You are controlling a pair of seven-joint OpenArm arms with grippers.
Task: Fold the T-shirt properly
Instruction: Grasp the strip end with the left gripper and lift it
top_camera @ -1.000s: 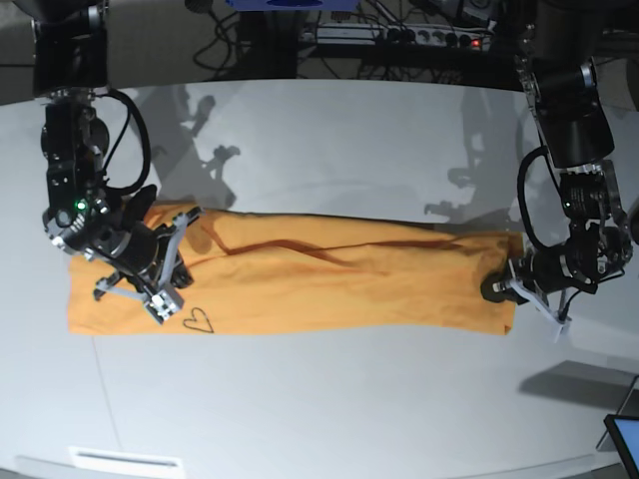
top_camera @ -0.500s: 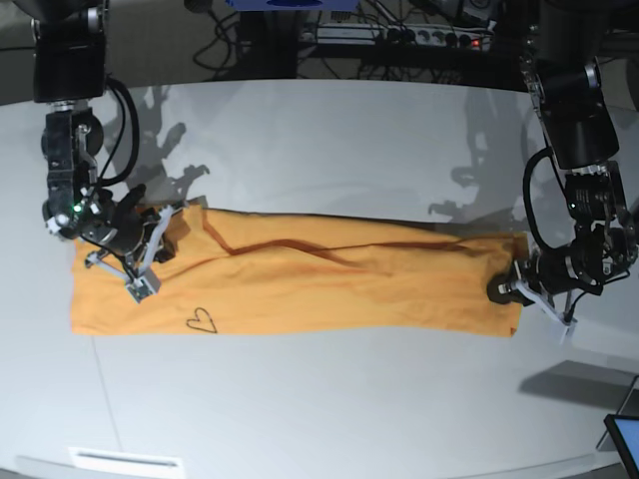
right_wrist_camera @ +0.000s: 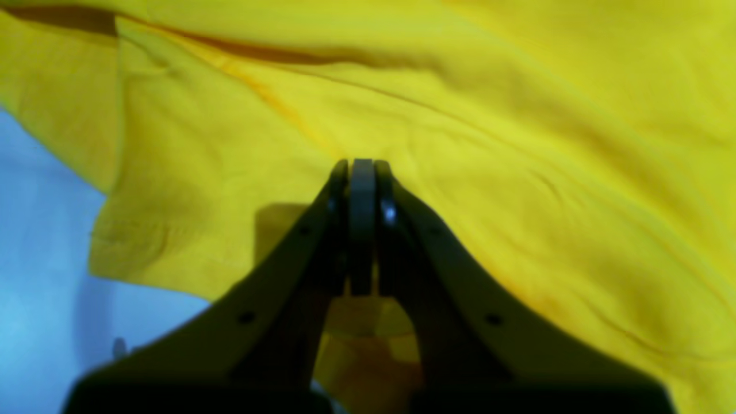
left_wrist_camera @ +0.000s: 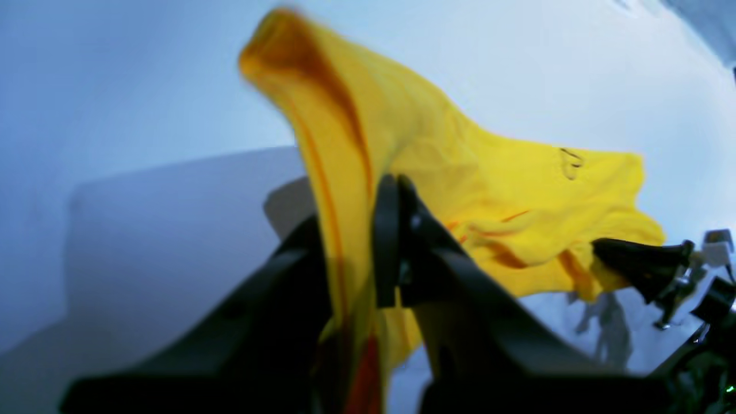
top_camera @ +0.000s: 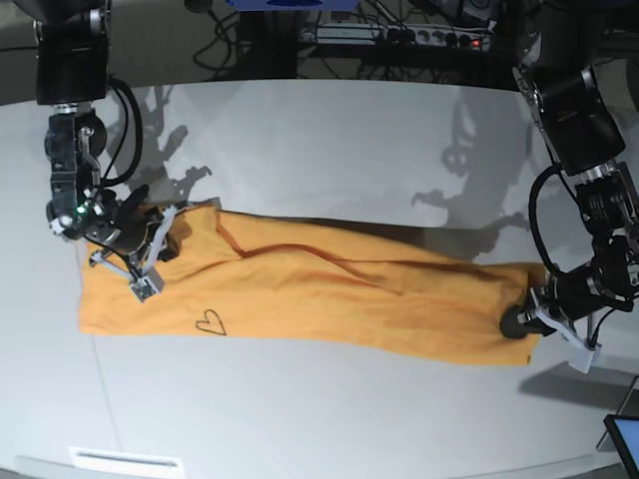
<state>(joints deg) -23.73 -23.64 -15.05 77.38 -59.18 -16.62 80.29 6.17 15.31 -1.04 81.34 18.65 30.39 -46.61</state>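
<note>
1. Your T-shirt (top_camera: 329, 294) lies as a long orange-yellow band across the middle of the white table (top_camera: 329, 140), folded lengthwise, running from the right arm's end in base view down toward the left arm's end.
2. Heart outline mark (top_camera: 209, 321) sits near the shirt's front edge, close to the R-arm end. In the left wrist view the mark (left_wrist_camera: 570, 162) shows small and dark on the far part of the cloth.
3. Left gripper (top_camera: 527, 324) is at the shirt's other end, right at the cloth's corner by the front edge. Left wrist view: your left gripper (left_wrist_camera: 368, 241) has its jaws pinched nearly together on a fold of shirt fabric (left_wrist_camera: 437, 167); the cloth rises from the jaws as a ridge, so that end is lifted off the table.
4. Right gripper (top_camera: 148, 261) sits over the shirt's end nearest the heart mark, toward the back edge. Right wrist view: the right gripper (right_wrist_camera: 362, 172) has its jaws pressed flat together, tips against yellow fabric (right_wrist_camera: 517, 172). Can't tell whether any cloth is caught between them.
5. Creases run diagonally along the shirt's back half, with a darker fold line from the R-arm end toward the middle.
6. Beyond the table's far edge: a power strip (top_camera: 399, 38) and a tangle of cables. A tablet corner (top_camera: 626, 439) shows off the table, near the L-arm end of the shirt.
</note>
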